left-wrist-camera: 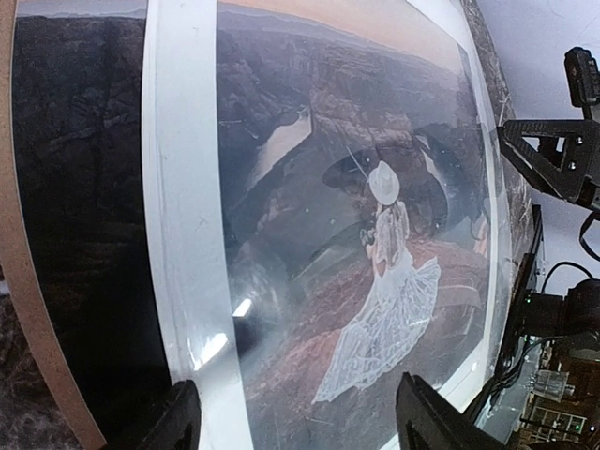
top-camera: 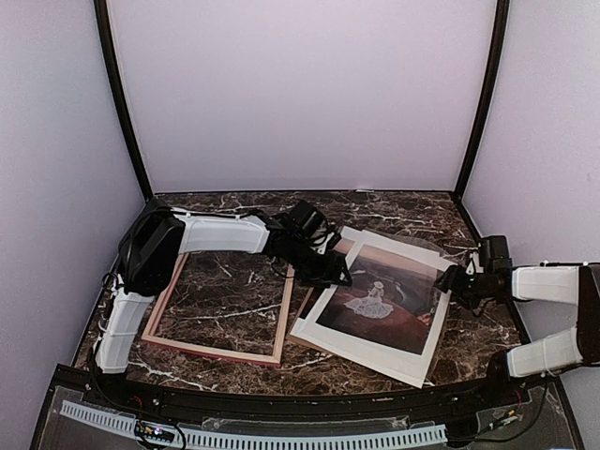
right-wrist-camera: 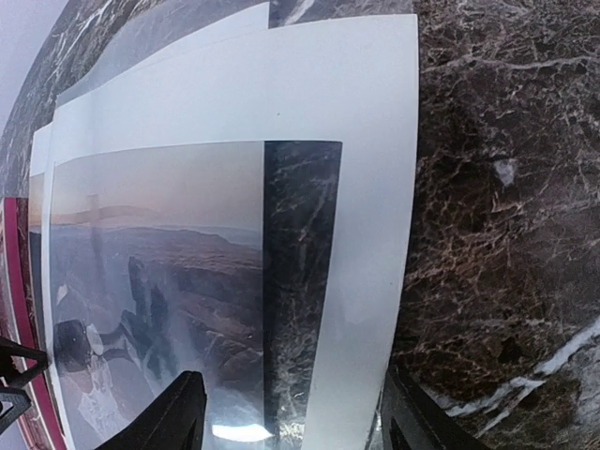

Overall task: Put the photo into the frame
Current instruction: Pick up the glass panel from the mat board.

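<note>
Photo lies centre-right on the counter, in a skewed stack with the white mat; frame lies lower left, nothing in it.
Left end effector and right end effector sit at opposite stack edges, jaws apart, nothing clamped. Risk: a pinch catches the mat too, layers slide, print buckles.

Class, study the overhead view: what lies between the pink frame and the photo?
Overhead view: a brown panel edge peeks out beside the frame, then a white border, then the photo. The left gripper hangs over this stretch.
</note>
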Robot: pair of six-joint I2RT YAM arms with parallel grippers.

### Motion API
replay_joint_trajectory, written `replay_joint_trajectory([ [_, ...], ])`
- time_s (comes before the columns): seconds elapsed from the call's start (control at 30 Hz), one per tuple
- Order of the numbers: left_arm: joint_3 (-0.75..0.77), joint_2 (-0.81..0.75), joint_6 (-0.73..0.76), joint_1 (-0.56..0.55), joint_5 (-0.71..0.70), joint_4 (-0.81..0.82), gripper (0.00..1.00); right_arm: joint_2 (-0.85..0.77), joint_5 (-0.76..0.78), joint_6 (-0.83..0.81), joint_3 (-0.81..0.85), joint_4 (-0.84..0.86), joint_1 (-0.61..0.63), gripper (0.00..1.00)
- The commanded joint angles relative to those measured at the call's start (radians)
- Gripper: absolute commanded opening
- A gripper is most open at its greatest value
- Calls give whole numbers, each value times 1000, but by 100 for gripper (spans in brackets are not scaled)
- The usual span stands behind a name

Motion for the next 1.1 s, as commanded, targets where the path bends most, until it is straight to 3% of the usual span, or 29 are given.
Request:
replay_joint_trajectory([
  [0.0, -7, -14, -34, -14, 101, 47, 74, -44, -111, -7, -13, 44, 0, 63],
  [0.33, -43, -49, -53, 8, 138, 107, 72, -72, -143, -40, -30, 51, -5, 58],
  [0.77, -64, -63, -14, 10, 61, 86, 73, -99, -129, -49, -29, 31, -12, 60],
  [0.9, -68, -61, -14, 13, 74, 103, 69, -68, -110, -64, -36, 25, -13, 59],
  [1.07, -89, -59, -36, 22, 113, 146, 54, -35, -124, -58, -73, 70, -12, 57],
])
